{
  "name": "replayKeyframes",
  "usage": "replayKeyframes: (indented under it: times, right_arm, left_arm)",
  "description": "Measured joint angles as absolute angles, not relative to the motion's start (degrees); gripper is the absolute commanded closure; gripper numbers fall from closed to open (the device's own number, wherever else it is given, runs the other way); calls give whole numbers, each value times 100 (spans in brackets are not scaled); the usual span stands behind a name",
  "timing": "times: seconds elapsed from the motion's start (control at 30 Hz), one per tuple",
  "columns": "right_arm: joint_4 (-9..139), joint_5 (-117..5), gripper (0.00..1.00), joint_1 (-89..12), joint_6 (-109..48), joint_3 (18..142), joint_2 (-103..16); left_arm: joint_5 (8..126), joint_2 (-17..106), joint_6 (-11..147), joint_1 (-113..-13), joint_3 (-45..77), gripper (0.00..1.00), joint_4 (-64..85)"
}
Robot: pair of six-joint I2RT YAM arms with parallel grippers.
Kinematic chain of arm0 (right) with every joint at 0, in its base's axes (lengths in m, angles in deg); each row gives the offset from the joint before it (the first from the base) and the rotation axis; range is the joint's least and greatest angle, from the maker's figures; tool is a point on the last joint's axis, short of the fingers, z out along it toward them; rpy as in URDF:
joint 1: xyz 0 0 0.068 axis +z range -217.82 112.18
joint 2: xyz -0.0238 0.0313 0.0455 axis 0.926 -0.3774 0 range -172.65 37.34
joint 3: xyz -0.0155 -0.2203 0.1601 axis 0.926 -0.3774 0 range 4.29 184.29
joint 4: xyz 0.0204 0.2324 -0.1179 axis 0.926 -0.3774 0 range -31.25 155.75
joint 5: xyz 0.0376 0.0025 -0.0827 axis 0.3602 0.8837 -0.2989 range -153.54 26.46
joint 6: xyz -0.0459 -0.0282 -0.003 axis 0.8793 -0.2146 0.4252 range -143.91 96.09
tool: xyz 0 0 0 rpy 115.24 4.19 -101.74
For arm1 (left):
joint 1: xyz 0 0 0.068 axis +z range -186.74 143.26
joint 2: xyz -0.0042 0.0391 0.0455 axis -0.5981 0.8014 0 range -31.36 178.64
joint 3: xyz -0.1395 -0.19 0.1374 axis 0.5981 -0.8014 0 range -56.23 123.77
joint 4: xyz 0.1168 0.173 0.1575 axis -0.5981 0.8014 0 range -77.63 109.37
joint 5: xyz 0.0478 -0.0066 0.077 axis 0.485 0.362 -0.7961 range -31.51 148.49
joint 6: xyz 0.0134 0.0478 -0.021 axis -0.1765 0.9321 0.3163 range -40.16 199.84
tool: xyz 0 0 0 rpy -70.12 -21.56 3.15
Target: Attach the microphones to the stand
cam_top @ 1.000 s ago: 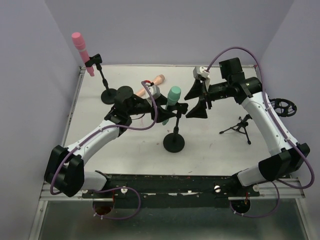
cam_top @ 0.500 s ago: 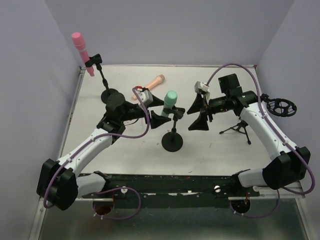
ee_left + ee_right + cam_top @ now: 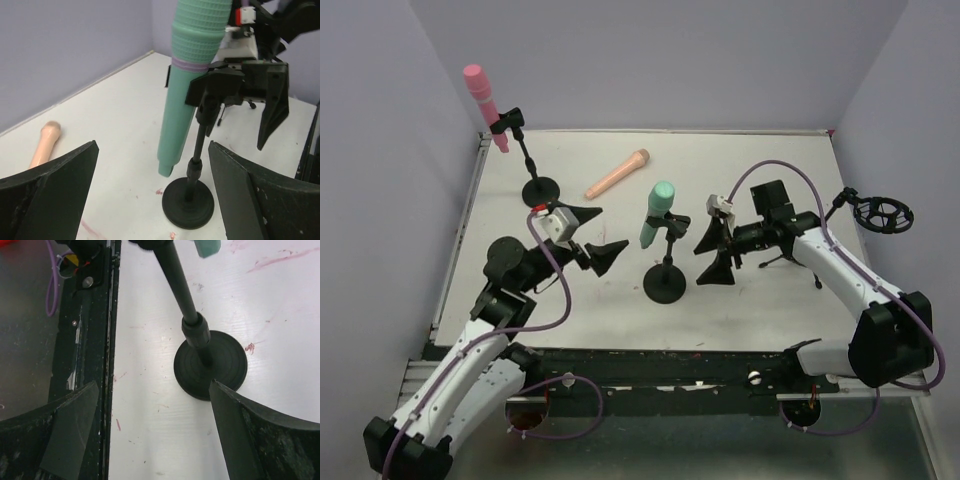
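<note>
Right wrist: green microphone (image 3: 206,247) mostly off-frame

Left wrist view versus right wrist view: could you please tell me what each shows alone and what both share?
Only the left wrist: the mint green microphone's body clipped into the stand, and the peach microphone lying on the table. Only the right wrist: a black rail and purple cable. Both: the stand's round base and pole, and the green microphone's lower tip.

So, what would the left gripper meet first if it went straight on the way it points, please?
Probably the mint green microphone clipped on its stand, though depth is unclear.
</note>
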State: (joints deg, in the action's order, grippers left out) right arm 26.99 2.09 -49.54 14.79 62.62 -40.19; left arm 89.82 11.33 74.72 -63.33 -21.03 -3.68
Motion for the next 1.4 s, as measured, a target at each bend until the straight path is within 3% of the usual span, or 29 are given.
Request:
replayKeyframes:
  times: [0.17, 0.37, 0.57, 0.83, 1.13, 1.4]
  right_arm:
    - [3510, 62, 0, -4954, 1203, 5280, -3527]
    - [4070, -598, 0, -4954, 1158, 4935, -3370]
    - [4240, -913, 0, -4956, 1153, 4935, -3401]
    - [4260, -1046, 0, -4956, 1173, 4935, -3401]
    - [4257, -1081, 0, -4956, 1206, 4935, -3399]
    - [4257, -1096, 0, -4956, 1217, 4935, -3390]
  left_arm:
    - [7984, -259, 6744, -6298, -2564, 2, 340]
    - [7693, -1260, 6187, -6413, -2785, 11, 1219]
    - [7133, -1704, 6333, -7814, -3297, 14, 1695]
    - [5564, -23, 7240, -10120, -3672, 12, 758]
    - [4486, 2152, 7684, -10337, -3874, 13, -1867]
    - [4010, 3227, 8042, -10356, -3594, 18, -3168]
